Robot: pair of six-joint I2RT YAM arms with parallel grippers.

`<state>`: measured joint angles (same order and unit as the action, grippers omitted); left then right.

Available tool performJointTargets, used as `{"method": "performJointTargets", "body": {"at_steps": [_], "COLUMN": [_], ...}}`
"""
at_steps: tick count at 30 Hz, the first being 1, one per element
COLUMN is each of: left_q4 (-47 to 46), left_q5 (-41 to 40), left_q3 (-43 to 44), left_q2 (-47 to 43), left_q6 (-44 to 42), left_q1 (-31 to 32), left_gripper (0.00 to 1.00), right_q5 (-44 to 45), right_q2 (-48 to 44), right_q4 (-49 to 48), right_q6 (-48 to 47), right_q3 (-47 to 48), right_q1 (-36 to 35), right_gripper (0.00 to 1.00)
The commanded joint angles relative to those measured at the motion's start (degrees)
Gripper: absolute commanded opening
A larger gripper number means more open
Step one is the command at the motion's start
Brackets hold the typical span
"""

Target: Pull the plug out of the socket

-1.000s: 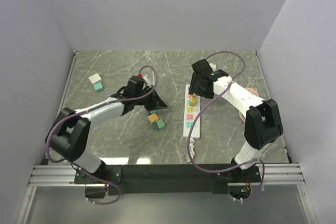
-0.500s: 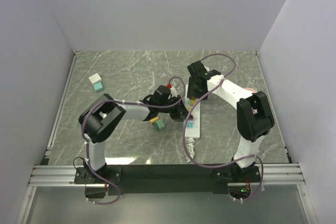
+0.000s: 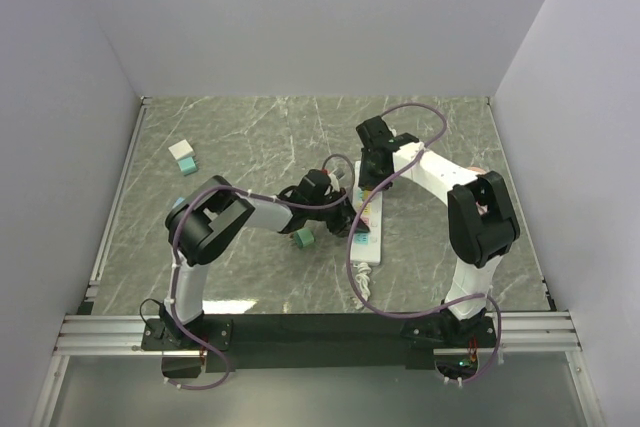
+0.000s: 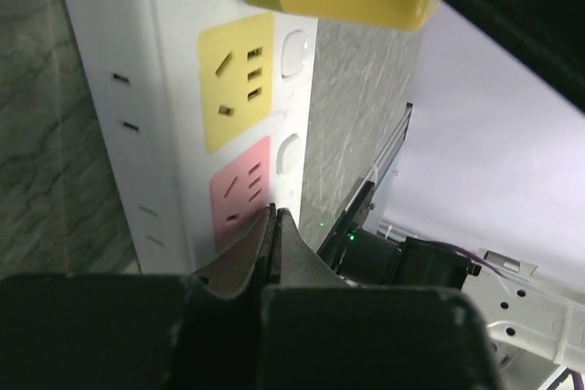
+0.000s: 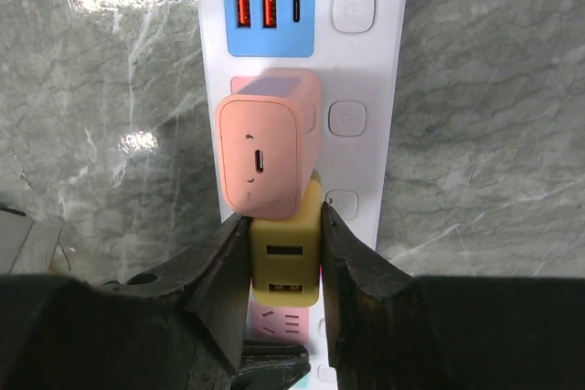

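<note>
The socket is a long white power strip [image 3: 364,234] with pastel outlets, lying mid-table; it also shows in the right wrist view [image 5: 366,52] and the left wrist view [image 4: 169,89]. A yellow plug [image 5: 285,258] sits in it, right in front of a pink plug [image 5: 268,148]. My right gripper [image 5: 283,218] is shut on the yellow plug, one finger on each side. My left gripper [image 4: 274,216] is shut and empty, its tips resting on the strip at a pink outlet [image 4: 239,194], below a yellow outlet [image 4: 236,89]. In the top view the two grippers meet over the strip.
A blue USB outlet [image 5: 269,6] is at the strip's far end. The strip's white cord [image 3: 365,282] trails toward the near edge. A white-and-teal block [image 3: 183,155] lies far left, and a green block [image 3: 303,237] lies beside my left arm.
My left arm has swung right from the small blocks to the strip and set its shut tips on it. My right gripper has shifted slightly left over the plugs.
</note>
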<state>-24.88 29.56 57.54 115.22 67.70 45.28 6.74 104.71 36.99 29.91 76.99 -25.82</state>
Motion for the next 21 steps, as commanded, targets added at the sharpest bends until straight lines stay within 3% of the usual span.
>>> {"method": "performJointTargets", "body": {"at_steps": [1, 10, 17, 21], "left_q4": [9.66, 17.41, 16.71, 16.62], "left_q5": [-6.09, -7.15, -6.27, -8.72], "left_q3": [1.17, 4.60, 5.39, 5.74], "left_q2": [3.17, 7.39, 7.48, 1.52], "left_q6": [-1.86, -3.10, -3.28, -5.99], "left_q1": [1.13, 1.39, 1.31, 1.22], "left_gripper": [0.00, 0.00, 0.00, 0.00], "right_q5": [-1.82, 1.25, 1.60, 5.56], "right_q2": [-0.72, -7.67, -10.13, -17.94], "right_q4": [0.53, 9.50, 10.29, 7.58], "right_q6": [0.24, -0.12, 0.67, 4.35], "right_q3": [3.07, 12.65, 10.90, 5.20], "right_q1": [0.34, 0.34, 0.78, 1.04], "right_gripper": [0.00, 0.00, 0.00, 0.00]}}
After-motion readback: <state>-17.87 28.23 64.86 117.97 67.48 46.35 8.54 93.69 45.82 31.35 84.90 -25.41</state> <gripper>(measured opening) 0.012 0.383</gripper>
